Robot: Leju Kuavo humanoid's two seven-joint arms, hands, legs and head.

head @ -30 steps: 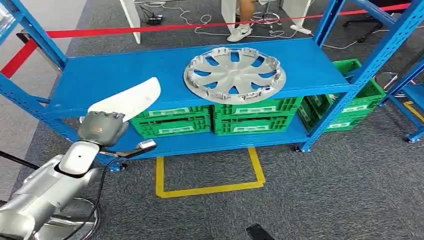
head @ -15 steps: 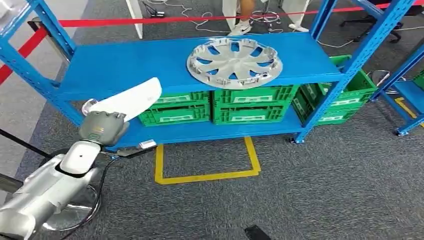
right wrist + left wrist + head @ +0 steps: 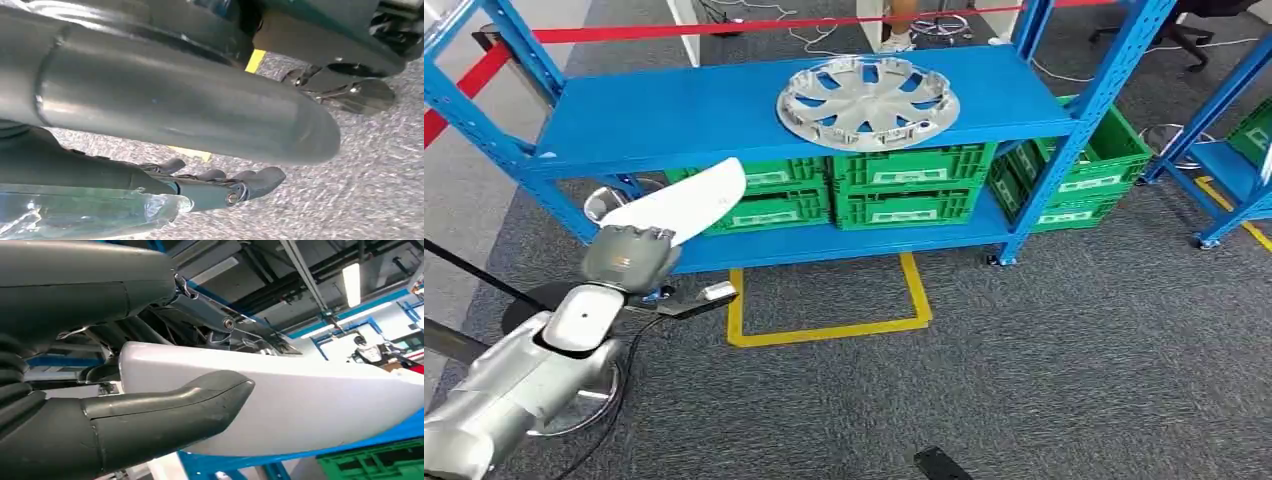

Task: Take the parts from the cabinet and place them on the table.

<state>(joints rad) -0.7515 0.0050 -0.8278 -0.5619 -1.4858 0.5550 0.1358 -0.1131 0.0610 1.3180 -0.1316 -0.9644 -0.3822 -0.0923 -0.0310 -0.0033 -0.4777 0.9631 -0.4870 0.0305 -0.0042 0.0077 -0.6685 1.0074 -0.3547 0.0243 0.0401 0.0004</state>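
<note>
Blue rack [image 3: 724, 110] on grey carpet [image 3: 1074, 350] (yellow floor tape [image 3: 824, 330]).

A white part [image 3: 686, 201] sits in the grey left hand [image 3: 628, 257]. The rack [image 3: 724, 105] is blue, its crates [image 3: 909, 185] green, the wheel cover [image 3: 867, 102] silver

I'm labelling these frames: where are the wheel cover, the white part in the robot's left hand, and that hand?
wheel cover [image 3: 868, 102], head view, centre hub.
white part [image 3: 686, 203], head view, middle of its flat face.
left hand [image 3: 629, 256], head view, grey back of the hand.
</note>
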